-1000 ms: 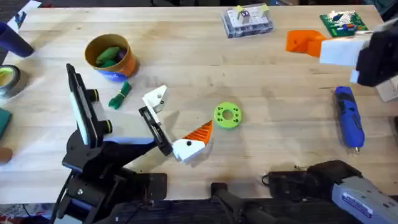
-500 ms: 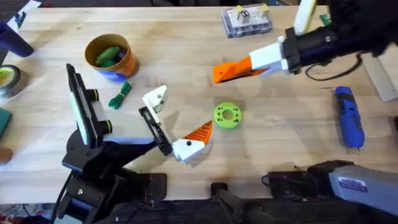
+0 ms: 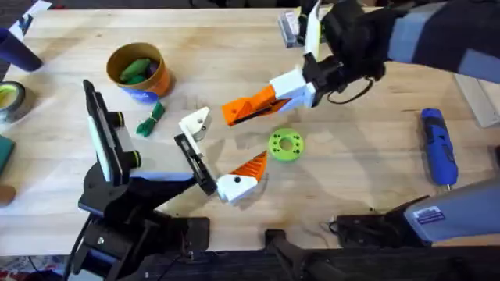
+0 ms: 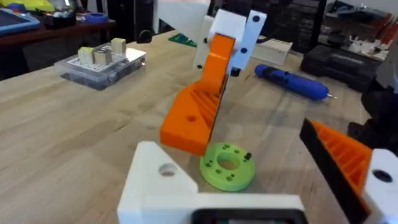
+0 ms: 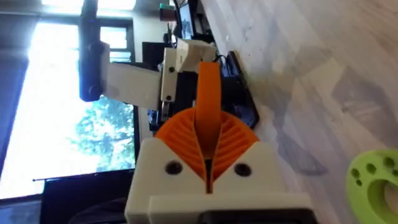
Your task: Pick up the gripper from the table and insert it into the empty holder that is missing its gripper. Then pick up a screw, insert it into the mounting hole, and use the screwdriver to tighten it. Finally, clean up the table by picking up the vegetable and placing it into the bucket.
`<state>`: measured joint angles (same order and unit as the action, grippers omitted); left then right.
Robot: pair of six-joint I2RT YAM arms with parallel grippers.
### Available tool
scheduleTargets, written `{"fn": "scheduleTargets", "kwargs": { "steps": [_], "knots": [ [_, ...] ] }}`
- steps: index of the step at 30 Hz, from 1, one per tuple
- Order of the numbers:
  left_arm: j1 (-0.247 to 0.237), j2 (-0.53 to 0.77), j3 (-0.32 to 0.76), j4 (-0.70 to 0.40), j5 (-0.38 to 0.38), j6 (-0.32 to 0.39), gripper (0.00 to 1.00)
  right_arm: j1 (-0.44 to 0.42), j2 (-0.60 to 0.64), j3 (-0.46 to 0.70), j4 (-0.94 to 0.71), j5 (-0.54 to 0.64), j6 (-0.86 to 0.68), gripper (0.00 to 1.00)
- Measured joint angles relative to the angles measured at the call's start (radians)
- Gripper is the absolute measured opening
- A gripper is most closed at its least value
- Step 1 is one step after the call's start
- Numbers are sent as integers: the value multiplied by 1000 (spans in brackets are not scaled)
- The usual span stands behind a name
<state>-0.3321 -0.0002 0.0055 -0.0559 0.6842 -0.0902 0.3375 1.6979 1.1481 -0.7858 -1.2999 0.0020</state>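
My right gripper (image 3: 254,104) hangs above the table's middle, shut on the gripper (image 4: 189,118), an orange ribbed wedge. Its tip is a short way right of the holder (image 3: 195,123), a white bracket at one end of the black rail on my left gripper (image 3: 223,148). The rail's other end carries one orange finger (image 3: 248,170), so the left jaws stand wide open and hold nothing. From the right wrist, the orange pads (image 5: 180,134) are pressed together around an orange strip. The vegetable (image 3: 150,119) lies on the table (image 3: 351,187) beside the orange bucket (image 3: 141,78), which holds green pieces.
A lime-green ring disc (image 3: 285,144) lies just below the carried wedge. The blue screwdriver (image 3: 437,147) rests at the right. A clear parts box (image 3: 291,27) sits at the back, partly behind the right arm. A tape roll (image 3: 9,100) is at the left edge.
My right arm has swept from the far right edge to the table's middle, bringing the orange wedge close to the holder. The left arm has not moved.
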Motion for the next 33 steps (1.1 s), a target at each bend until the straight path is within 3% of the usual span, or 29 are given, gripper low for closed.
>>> {"fn": "scheduleTargets", "kwargs": {
  "steps": [10, 20, 33],
  "knots": [
    [0, 0, 0, 0, 0, 0, 990, 58, 54, 0, 47, -85, -1, 11],
    [5, 0, 0, 1, -33, 0, 990, 97, 54, -1, 206, -88, 112, 11],
    [5, 0, 0, 0, -41, -12, 990, 99, 102, -1, 228, -94, 187, 11]
  ]
}}
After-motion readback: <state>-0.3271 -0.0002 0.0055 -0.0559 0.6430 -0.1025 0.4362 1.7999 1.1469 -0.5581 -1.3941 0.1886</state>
